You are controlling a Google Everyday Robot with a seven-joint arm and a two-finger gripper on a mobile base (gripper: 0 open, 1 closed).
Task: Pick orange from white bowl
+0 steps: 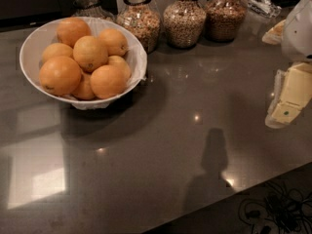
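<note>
A wide white bowl with crinkled white lining stands on the dark counter at the left. It holds a pile of several oranges. One lighter yellow-orange orange with a small dark stem dot sits on top, in the middle of the pile. A bigger, deeper-orange fruit lies at the front left of the bowl. My gripper, cream-coloured with a green dot, hangs at the far right edge above the counter. It is far from the bowl and holds nothing that I can see.
Several glass jars of grain line the back of the counter, the nearest just behind the bowl's right rim. The counter's front edge runs diagonally at the lower right, with cables on the floor beyond it. The gripper's shadow falls on the counter.
</note>
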